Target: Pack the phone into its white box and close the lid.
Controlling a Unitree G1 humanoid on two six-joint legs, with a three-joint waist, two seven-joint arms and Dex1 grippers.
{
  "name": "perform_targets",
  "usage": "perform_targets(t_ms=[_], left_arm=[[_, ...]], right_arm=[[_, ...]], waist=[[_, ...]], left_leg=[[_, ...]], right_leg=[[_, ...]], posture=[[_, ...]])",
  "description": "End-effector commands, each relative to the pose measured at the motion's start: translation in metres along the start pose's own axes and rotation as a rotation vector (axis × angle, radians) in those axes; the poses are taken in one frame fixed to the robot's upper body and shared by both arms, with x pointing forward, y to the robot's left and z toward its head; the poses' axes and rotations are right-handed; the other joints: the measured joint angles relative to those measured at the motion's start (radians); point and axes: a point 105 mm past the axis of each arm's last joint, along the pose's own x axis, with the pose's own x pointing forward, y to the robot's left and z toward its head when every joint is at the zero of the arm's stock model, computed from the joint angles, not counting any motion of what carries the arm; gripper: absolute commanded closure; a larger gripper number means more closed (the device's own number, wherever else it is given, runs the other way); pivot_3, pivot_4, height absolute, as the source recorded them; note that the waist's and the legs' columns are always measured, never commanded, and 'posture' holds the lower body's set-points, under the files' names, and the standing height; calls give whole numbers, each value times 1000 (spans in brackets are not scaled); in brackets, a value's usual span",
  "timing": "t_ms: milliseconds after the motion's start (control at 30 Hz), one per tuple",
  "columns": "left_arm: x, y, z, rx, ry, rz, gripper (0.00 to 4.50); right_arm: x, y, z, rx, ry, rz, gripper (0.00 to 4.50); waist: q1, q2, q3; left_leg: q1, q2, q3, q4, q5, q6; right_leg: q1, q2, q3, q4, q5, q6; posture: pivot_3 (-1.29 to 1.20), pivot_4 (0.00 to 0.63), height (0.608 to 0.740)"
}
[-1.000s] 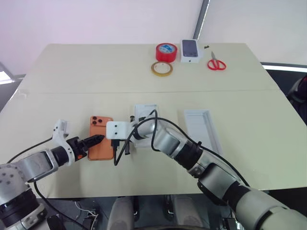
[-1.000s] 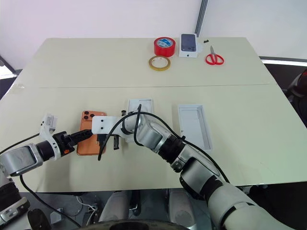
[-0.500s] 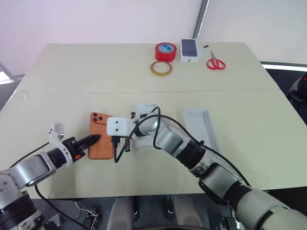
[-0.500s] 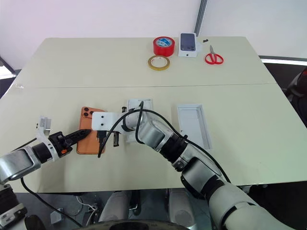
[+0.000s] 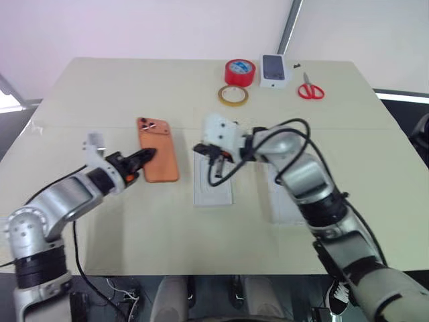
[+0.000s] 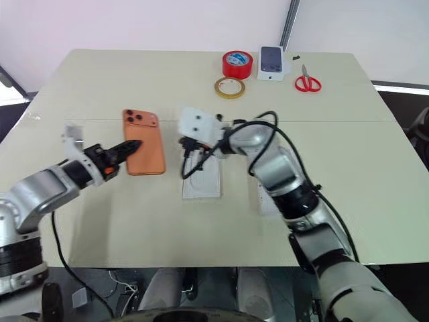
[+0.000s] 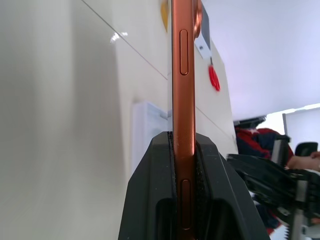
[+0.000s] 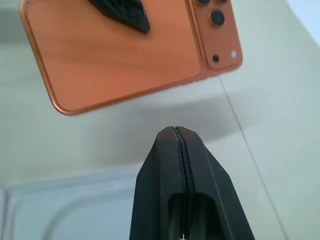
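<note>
The orange phone (image 5: 158,151) hangs back side up a little above the table, its camera cluster at the far end. My left gripper (image 5: 149,155) is shut on its near left edge; in the left wrist view the phone (image 7: 183,75) stands edge-on between the fingers (image 7: 207,170). My right gripper (image 5: 201,149) is shut on nothing, just right of the phone (image 8: 125,55). Under it lies a flat white piece with an oval outline (image 5: 213,184). A shallow white tray (image 5: 278,204) lies further right, mostly behind my right arm; whether it is the white box or the lid I cannot tell.
At the far edge of the table (image 5: 100,100) stand a red tape roll (image 5: 240,71), a yellow tape ring (image 5: 232,95), a small white box picturing a dark phone (image 5: 275,70) and red scissors (image 5: 310,90). A seam crosses the tabletop.
My left gripper has shut on the phone's edge and raised it off the table. My right gripper has left the phone, moving right and up over the white piece. The camera has shifted.
</note>
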Motion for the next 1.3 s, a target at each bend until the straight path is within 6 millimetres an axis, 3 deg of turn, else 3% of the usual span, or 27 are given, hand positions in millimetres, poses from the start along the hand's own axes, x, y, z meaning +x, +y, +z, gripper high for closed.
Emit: perform_targets(t_ms=[33,300,900,1033,1200,1300], left_arm=[[18,-26,-15,7,37,-70,4472],[47,-23,-44,-49,123,-37,4472],[70,-15,-74,-6,235,-1,4472],[70,-17,-75,2,239,-13,2782],[70,-21,-75,19,250,-41,206],[67,-22,-76,58,275,-49,41]], right_arm=[[-19,-8,-3,-24,0,-43,4500],[-41,-21,-30,22,99,-129,4500],[-47,-27,-40,34,142,-166,4500],[-50,-24,-45,47,151,-152,4500],[-55,-18,-52,65,160,-120,4500],[-57,-16,-56,73,170,-118,4500]], waist=[[2,0,0],[6,0,1],[15,-1,1],[15,-1,1],[24,-1,1],[24,-1,1]], left_leg=[[0,0,0,-1,0,0],[2,4,0,4,2,4],[2,3,-2,9,3,6],[3,3,-2,10,3,6],[3,3,-3,10,3,6],[4,4,-3,11,3,6]], right_leg=[[0,0,0,-1,0,0],[3,8,-2,0,0,1],[8,12,-4,0,0,1],[8,12,-4,0,0,1],[9,13,-4,0,0,2],[10,14,-4,0,0,2]], posture=[[0,150,740],[0,150,740],[0,150,740],[0,150,740],[0,150,740],[0,150,740]])
